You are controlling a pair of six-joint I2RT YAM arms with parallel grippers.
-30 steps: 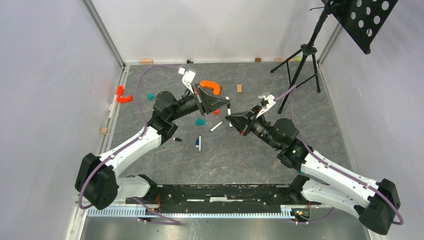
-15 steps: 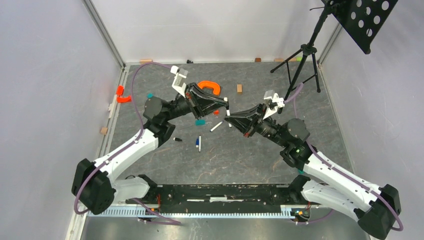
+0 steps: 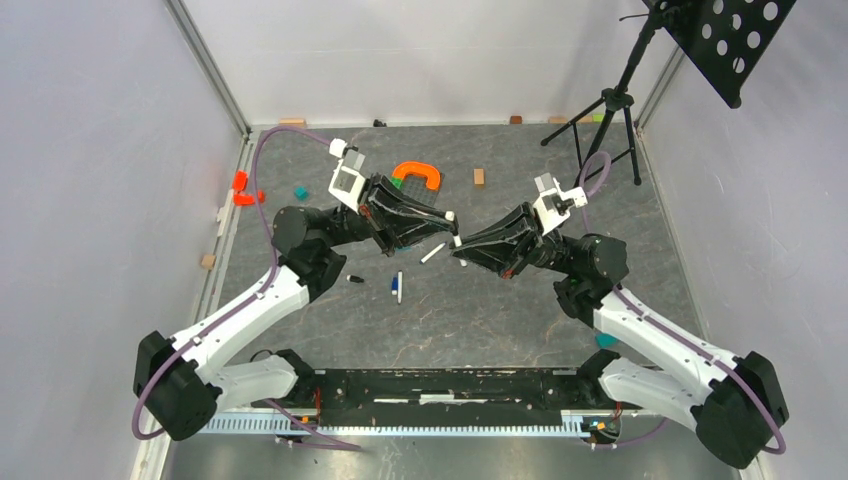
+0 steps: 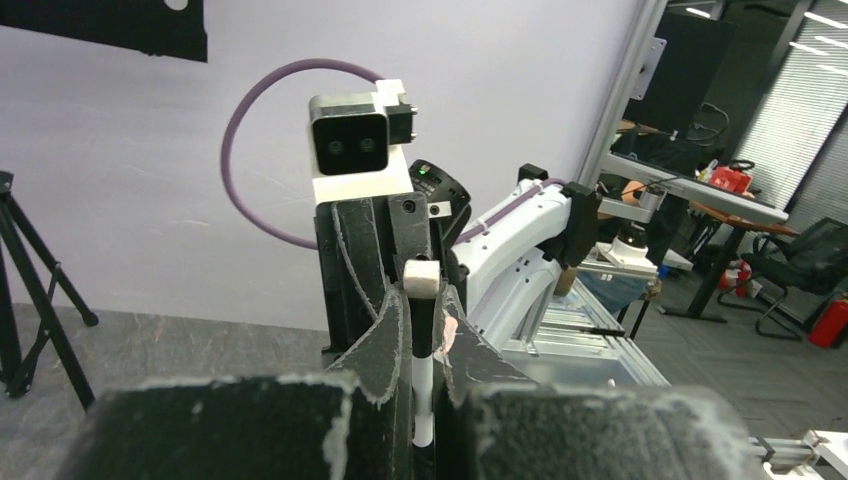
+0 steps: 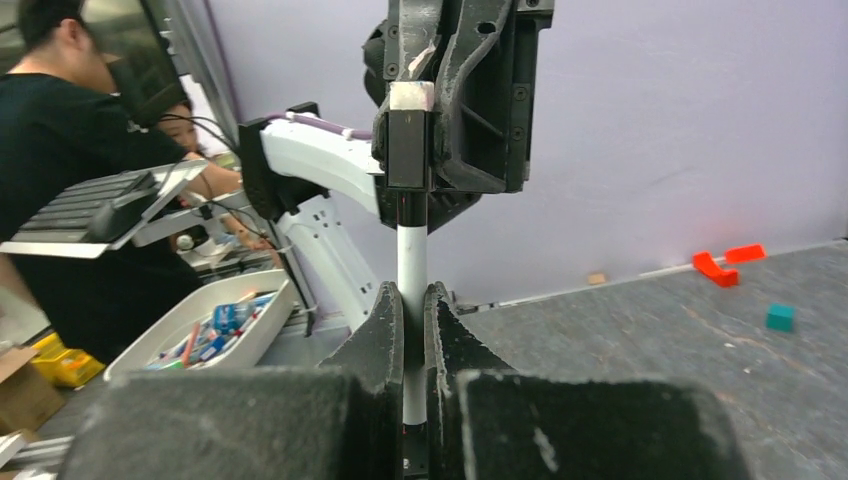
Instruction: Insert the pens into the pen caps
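Both grippers meet tip to tip above the mat. My left gripper [image 3: 447, 220] [image 4: 422, 300] is shut on a black pen cap [image 5: 408, 150] [image 4: 422, 322] with a white end. My right gripper [image 3: 460, 243] [image 5: 408, 295] is shut on a white pen [image 5: 410, 260]. That pen's dark end runs straight up into the cap. Four more things lie on the mat below: two bare white pens [image 3: 432, 253], a blue pen cap beside one of them and a small black pen cap [image 3: 355, 279].
An orange curved piece [image 3: 418, 175] lies behind the left gripper. Red pieces [image 3: 245, 190] and a teal brick [image 3: 300, 191] are at the left, and a wooden block [image 3: 479, 177] is near the back. A black tripod [image 3: 600, 130] stands at the back right.
Both wrists have swung outward, the left one to the left and the right one to the right. Their tips stayed together over the middle, and the held pen and cap are now in line.
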